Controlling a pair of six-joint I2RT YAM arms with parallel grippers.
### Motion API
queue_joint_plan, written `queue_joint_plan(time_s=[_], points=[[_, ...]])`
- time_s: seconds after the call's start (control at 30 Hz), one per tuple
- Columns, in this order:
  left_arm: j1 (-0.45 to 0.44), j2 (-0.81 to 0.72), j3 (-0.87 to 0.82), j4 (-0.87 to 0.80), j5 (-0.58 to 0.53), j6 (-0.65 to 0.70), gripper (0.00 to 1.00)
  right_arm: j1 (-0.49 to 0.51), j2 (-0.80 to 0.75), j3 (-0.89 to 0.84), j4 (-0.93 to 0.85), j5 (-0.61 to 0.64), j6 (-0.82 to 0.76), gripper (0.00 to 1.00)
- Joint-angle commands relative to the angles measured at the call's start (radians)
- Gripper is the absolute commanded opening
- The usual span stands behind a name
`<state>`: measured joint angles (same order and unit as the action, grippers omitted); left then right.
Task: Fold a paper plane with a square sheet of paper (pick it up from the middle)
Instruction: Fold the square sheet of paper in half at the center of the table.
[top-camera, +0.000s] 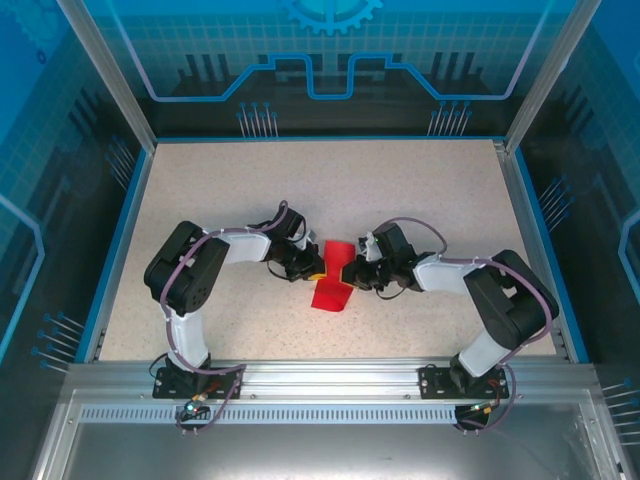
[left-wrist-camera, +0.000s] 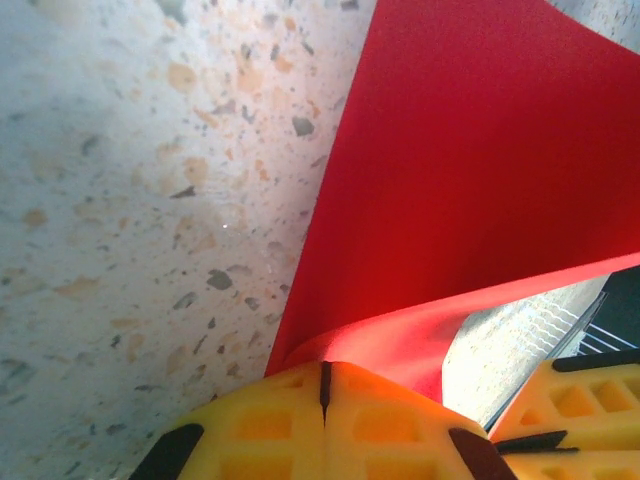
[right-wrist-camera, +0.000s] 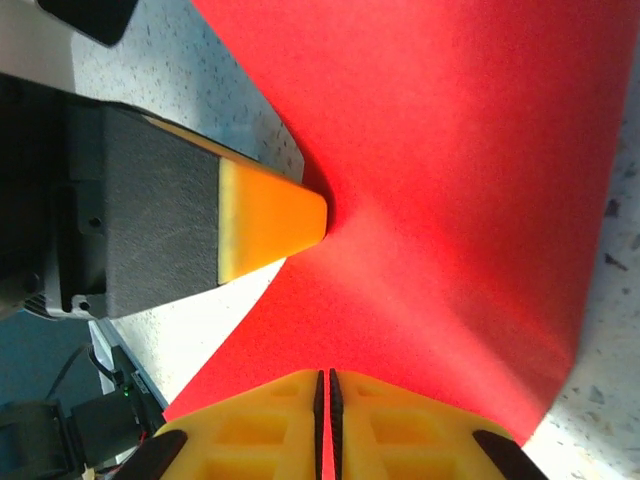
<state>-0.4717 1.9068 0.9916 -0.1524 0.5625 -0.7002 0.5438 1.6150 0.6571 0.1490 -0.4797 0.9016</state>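
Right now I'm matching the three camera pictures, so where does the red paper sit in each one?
Top view: red paper mid-table, between left gripper and right gripper.
Left wrist: red paper fills the upper right, pinched in the left gripper at the bottom.
Right wrist: red paper across centre and right, under the right gripper's slightly open fingers.
Shared landmark: the speckled table.

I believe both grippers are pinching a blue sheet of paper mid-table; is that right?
Not quite: the sheet of paper is red, not blue, as the top external view shows. Only the left gripper pinches it; the right gripper is slightly open.
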Motion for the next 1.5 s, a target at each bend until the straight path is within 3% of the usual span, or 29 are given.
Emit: queue_joint_plan(time_s=[0.0,0.27,0.67,1.07,1.33,1.47], points=[[-0.018,0.061,-0.022,-0.113,-0.086,0.024,0.00,0.018,0.045,-0.040,0.025,-0.009,0.016,0.13],[-0.018,0.061,-0.025,-0.115,-0.087,0.025,0.00,0.017,0.121,-0.092,0.093,-0.004,0.021,0.12],[-0.018,0.063,-0.024,-0.116,-0.088,0.026,0.00,0.067,-0.023,-0.064,-0.011,0.038,0.012,0.12],[-0.017,0.069,-0.022,-0.115,-0.086,0.030,0.00,0.078,0.058,-0.139,0.067,0.080,0.056,0.11],[-0.017,0.070,-0.021,-0.116,-0.085,0.031,0.00,0.097,-0.080,-0.110,0.008,0.070,0.054,0.12],[-0.016,0.071,-0.021,-0.118,-0.082,0.032,0.00,0.106,-0.098,-0.134,0.062,0.065,0.097,0.14]])
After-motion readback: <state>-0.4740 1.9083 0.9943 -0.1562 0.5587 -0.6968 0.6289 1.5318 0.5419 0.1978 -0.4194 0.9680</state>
